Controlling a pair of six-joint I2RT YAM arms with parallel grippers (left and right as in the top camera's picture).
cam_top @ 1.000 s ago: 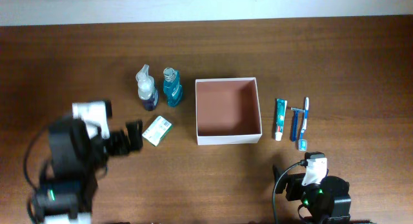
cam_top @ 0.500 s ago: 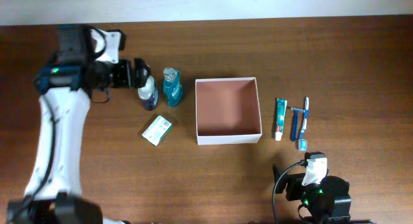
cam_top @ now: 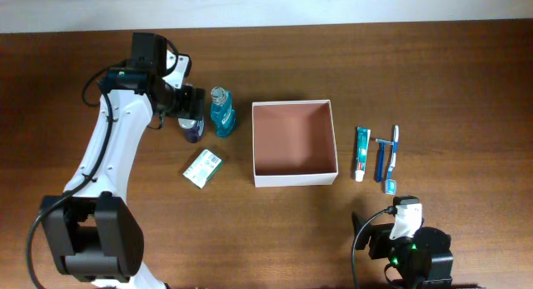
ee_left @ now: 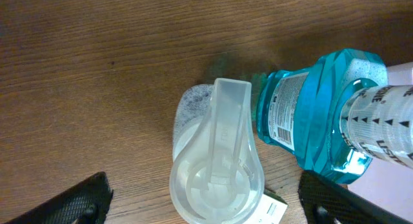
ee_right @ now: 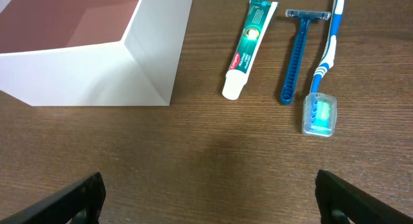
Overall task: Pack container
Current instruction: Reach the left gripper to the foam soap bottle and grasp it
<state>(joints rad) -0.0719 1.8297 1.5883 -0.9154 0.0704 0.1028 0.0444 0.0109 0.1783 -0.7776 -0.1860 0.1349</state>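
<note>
The container [cam_top: 331,147], a square white-walled box with a reddish-brown inside, stands at the table's middle and shows in the right wrist view [ee_right: 148,56]. My left gripper [cam_top: 190,103] is open directly over a clear spray bottle [ee_left: 216,179], its fingers on either side, not touching it. A teal mouthwash bottle [cam_top: 221,112] stands next to it, also in the left wrist view [ee_left: 316,114]. A small white-green box [cam_top: 202,168] lies in front. A toothpaste tube [ee_right: 248,46], blue razor [ee_right: 297,53] and toothbrush [ee_right: 322,75] lie right of the container. My right gripper [ee_right: 210,198] is open and empty at the front right.
The wooden table [cam_top: 416,81] spreads around the items. The table's far edge runs along the top of the overhead view. The right arm's base [cam_top: 408,247] sits at the front right.
My left arm has swung from the front left up to the back and then right, ending over the spray bottle. The right arm has not moved.
</note>
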